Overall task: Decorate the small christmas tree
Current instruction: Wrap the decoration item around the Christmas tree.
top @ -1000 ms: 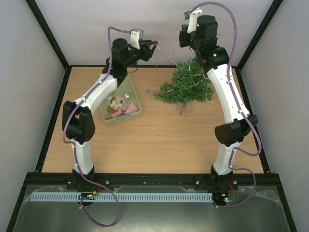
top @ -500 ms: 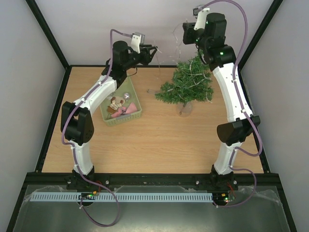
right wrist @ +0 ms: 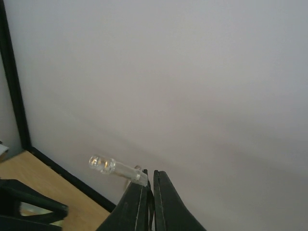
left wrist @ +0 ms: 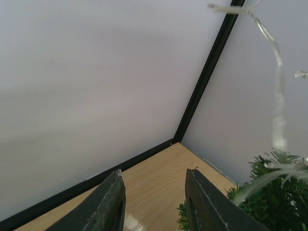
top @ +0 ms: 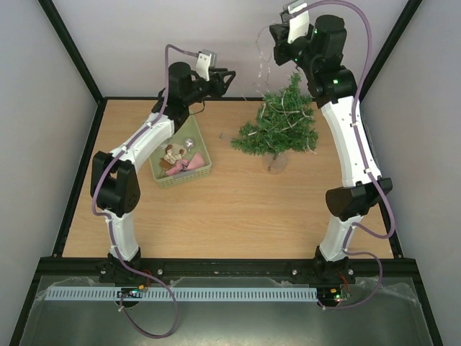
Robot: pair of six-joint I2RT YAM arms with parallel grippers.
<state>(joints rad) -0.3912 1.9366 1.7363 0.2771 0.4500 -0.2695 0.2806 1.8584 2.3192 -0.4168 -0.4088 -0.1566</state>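
**Light string held high over the tree**

The worktop [top: 238,216] carries the small christmas tree [top: 279,126] right of centre toward the back, with the pale green basket [top: 186,179] well to its left. The right gripper [top: 277,40] hangs above the tree, jaws pressed together on the light string [top: 261,61] (a clear bulb [right wrist: 102,164] juts beside them). The left gripper [top: 225,76] is spread and empty. Draping seems to be the step in hand. The next move calls for lowering the strand around the tree.
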